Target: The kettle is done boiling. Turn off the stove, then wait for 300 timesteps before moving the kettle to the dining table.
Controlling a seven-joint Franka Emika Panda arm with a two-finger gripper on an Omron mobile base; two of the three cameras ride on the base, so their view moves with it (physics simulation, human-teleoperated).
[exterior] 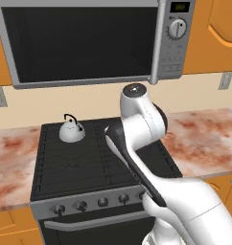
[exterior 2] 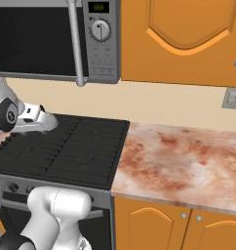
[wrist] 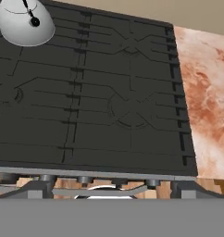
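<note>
Hand released, empty, above stove front; kettle rear-left: drop to knobs, pinch the kettle burner's squarely, then twist off.

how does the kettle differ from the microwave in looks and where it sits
The kettle is small, domed and silver-white with a thin black arched handle; the microwave is a big grey box with a dark door and a round dial. The kettle sits on the stove's back left grate; the microwave hangs above the stove between orange cabinets. Both have a pale metallic finish.
</note>
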